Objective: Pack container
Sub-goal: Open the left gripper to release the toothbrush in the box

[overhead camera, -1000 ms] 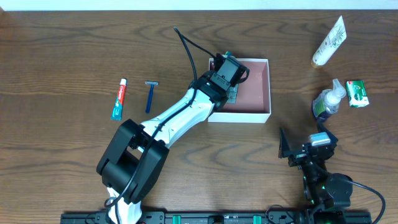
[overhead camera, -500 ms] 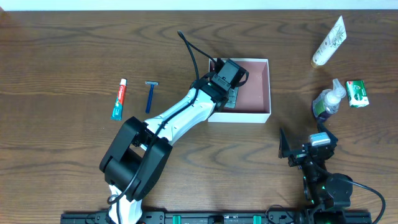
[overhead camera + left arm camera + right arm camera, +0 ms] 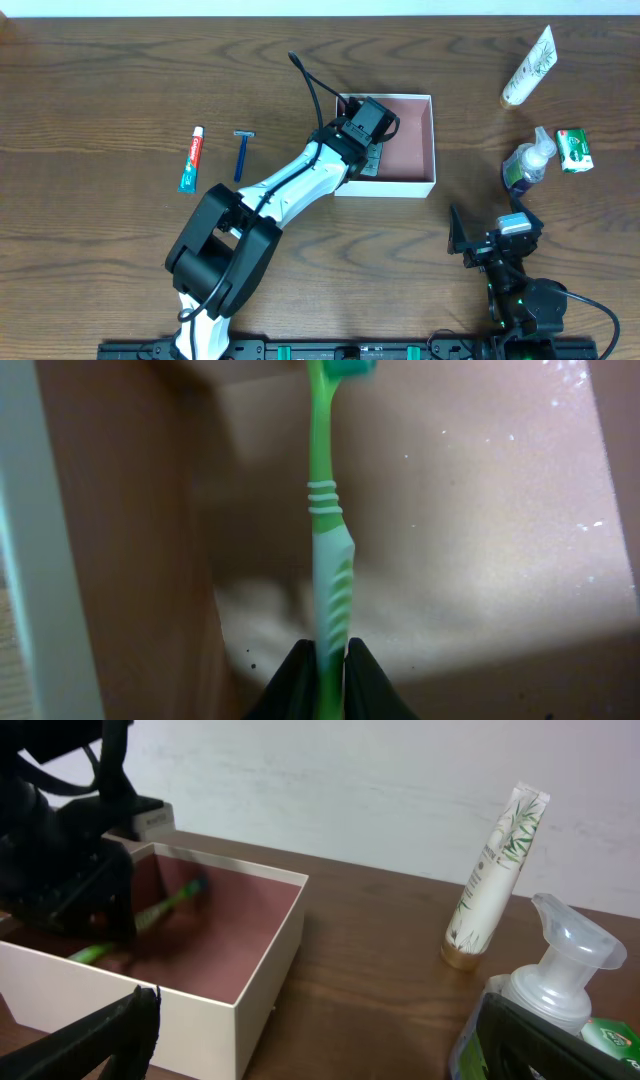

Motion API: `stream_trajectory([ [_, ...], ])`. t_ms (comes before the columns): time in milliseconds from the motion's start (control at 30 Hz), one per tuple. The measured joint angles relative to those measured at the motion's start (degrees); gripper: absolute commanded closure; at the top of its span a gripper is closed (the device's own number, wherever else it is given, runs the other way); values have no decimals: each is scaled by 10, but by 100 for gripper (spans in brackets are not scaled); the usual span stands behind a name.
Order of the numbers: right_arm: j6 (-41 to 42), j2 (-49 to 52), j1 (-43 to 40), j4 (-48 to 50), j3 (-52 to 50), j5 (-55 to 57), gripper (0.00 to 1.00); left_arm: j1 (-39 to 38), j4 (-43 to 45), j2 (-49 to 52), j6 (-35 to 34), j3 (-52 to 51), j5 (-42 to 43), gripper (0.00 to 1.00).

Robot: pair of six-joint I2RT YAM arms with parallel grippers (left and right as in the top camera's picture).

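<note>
Overhead view, with wrist views. The container (image 3: 408, 142), a square, shallow white box with thin walls and a dusty-pink floor, sits on the brown wooden counter (image 3: 120, 80) at about 12 o'clock of the scene, a little right of centre. My left arm (image 3: 300, 180) reaches into its 9 o'clock side. There my left jaws are clenched on the handle of a green-and-white plastic toothbrush (image 3: 328, 560), one dark finger (image 3: 292, 678) against each side. The brush runs beside the container's inner wall (image 3: 130, 540), head pointing away from the jaws. I cannot tell whether it touches the floor.

At 9 o'clock of the container, well apart from it, lie a blue disposable razor (image 3: 241, 155) and, farther out, a red-white-and-teal toothpaste tube (image 3: 190, 160). At 2 o'clock stands a cream tube printed with leaves (image 3: 528, 66). At 3 o'clock stand a clear pump bottle with a white nozzle (image 3: 525, 165) and, just beyond it, a small green soap box (image 3: 574, 150).

My right jaws, at 5 o'clock of the container, are released wide with nothing between them.
</note>
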Motion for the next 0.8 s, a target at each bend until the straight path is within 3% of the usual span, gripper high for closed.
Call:
stream_trajectory([
  [533, 0, 0, 0, 0, 0, 0, 1, 0, 2, 0, 0, 0, 0, 88],
  [800, 0, 0, 0, 0, 0, 0, 1, 0, 5, 0, 0, 9, 0, 83],
])
